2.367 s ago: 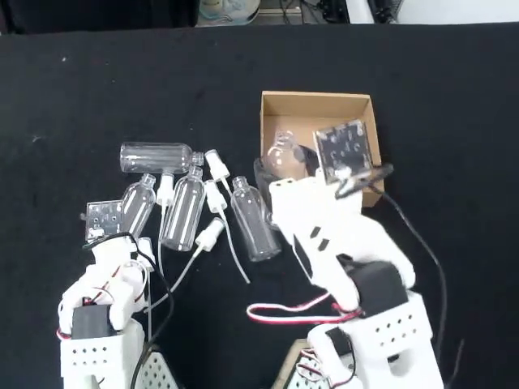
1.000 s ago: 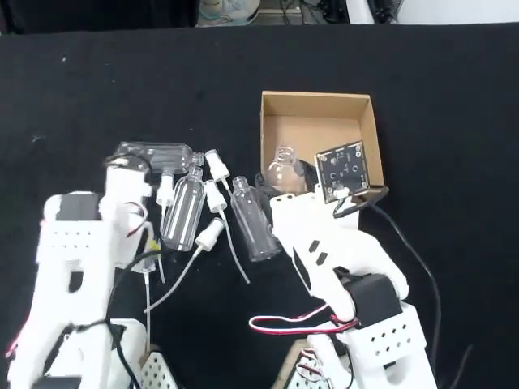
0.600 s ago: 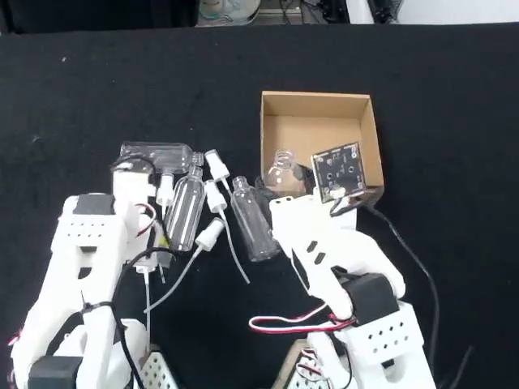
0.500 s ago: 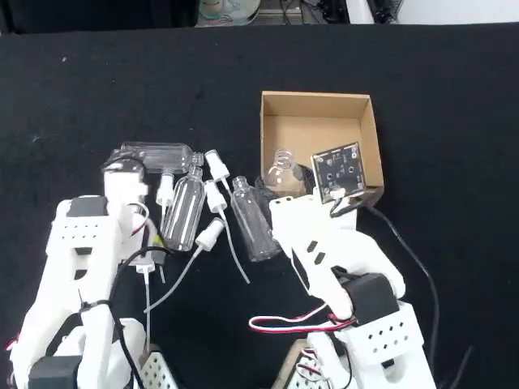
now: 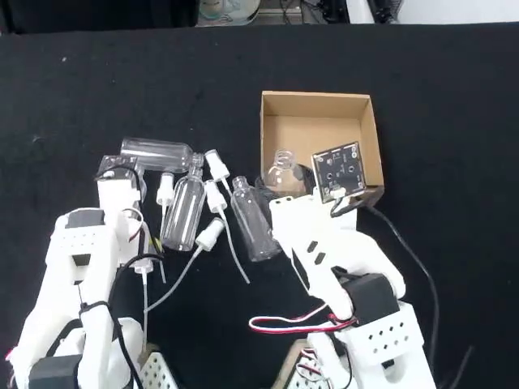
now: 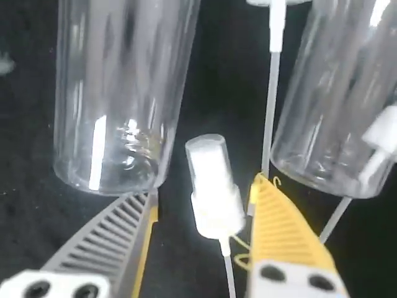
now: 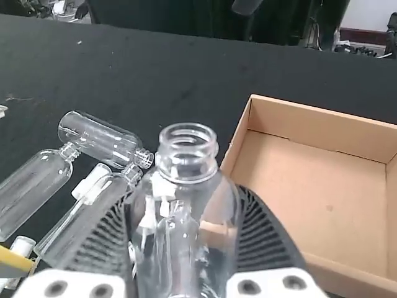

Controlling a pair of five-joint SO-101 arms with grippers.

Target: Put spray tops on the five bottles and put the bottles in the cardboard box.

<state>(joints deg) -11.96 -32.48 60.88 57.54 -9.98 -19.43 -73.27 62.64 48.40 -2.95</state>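
No bottle capped or boxed. Right gripper (image 7: 186, 208) clamps uncapped bottle (image 7: 186, 155) near cardboard box (image 5: 316, 96); left gripper (image 6: 203, 192) spread open around spray top (image 6: 214, 186).

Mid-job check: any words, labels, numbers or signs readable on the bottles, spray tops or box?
None can be read.
The clear plastic bottles, white spray tops and brown cardboard box show no print.
Small square board on an arm's wrist: any print too small to read.
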